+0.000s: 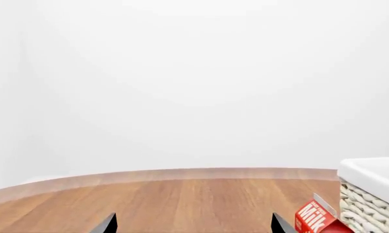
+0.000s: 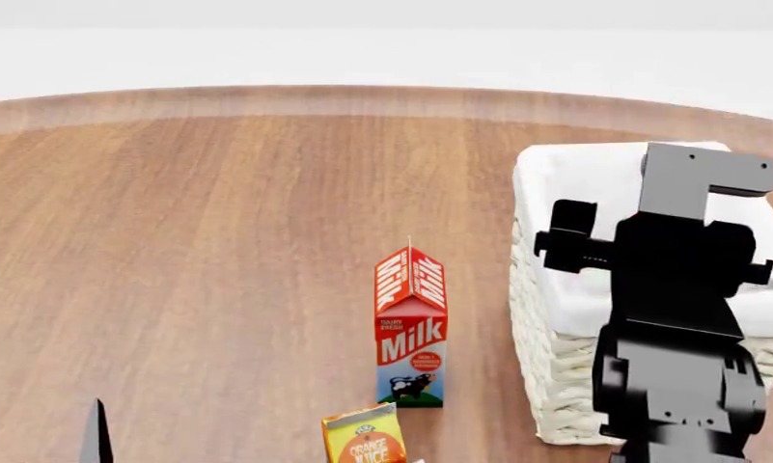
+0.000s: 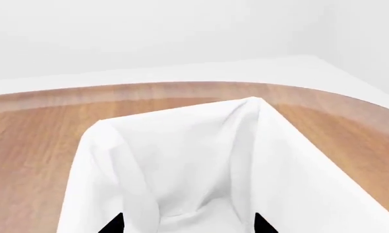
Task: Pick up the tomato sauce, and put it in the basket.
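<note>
The right gripper [image 3: 184,224] hangs over the basket [image 2: 554,174] near the table's far right edge, fingertips spread, nothing visibly held, seemingly for dropping. The tomato sauce isn't visible, and the left gripper [image 1: 193,224] waits apart, spread and empty

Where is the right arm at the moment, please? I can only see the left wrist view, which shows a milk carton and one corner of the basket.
Observer: In the head view, the right arm hangs directly over the basket.
Operator: Thank you. Is its gripper holding anything?
Observer: No. The right wrist view shows the right gripper open, with only the basket's white liner below it.
Operator: Is anything standing near the milk that I might miss?
Observer: Yes. An orange juice carton stands just on the robot's side of the milk carton, at the head view's lower edge.
</note>
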